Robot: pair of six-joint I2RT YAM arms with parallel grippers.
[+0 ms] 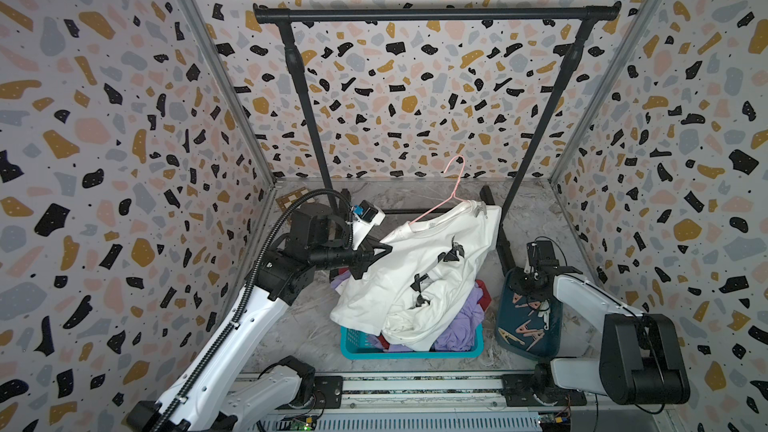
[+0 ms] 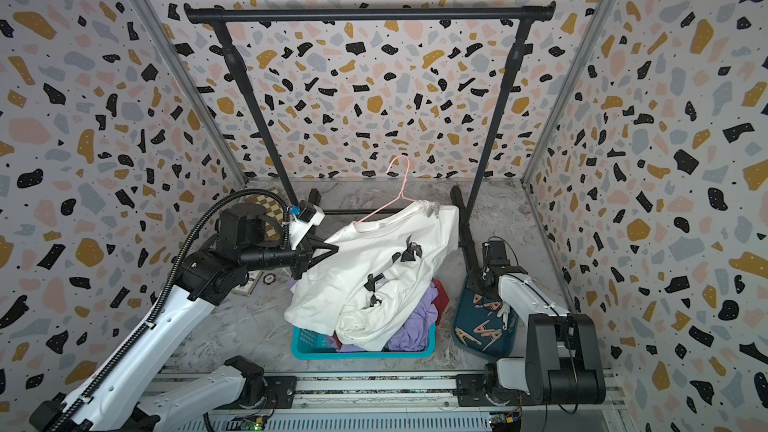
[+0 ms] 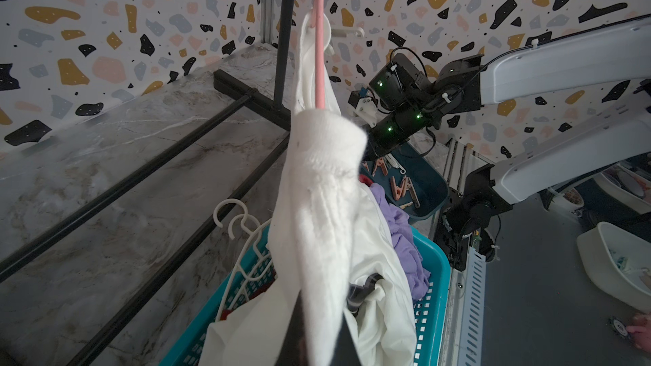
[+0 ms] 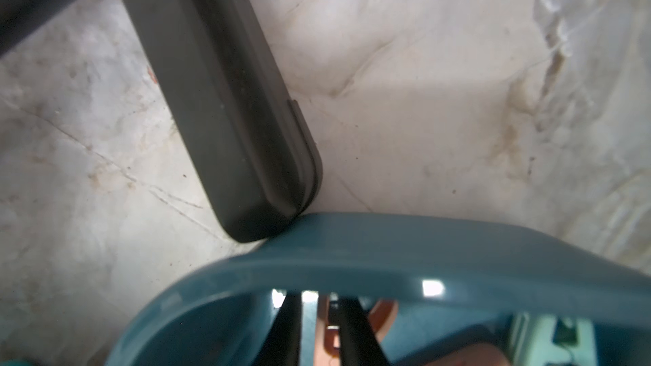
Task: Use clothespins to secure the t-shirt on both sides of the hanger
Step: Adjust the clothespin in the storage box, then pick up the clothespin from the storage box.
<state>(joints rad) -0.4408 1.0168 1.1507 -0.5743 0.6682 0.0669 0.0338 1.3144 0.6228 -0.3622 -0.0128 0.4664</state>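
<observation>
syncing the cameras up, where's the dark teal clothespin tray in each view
Top view: dark teal tray, lower right, under the right arm.
Top view: lower right too.
Left wrist: below the right arm's wrist.
Right wrist: its rim fills the foreground.
Shared landmark: the rack's black foot at the tray's end.

White t-shirt (image 1: 419, 280), pink hanger (image 1: 454, 184), turquoise basket (image 1: 411, 354), dark teal tray (image 1: 544, 344), pinkish clothespins (image 1: 524, 329).

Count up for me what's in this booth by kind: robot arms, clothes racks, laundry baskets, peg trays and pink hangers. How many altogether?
Robot arms: 2, the left and the right
Clothes rack: 1
Laundry basket: 1
Peg tray: 1
Pink hanger: 1
Total: 6
</observation>
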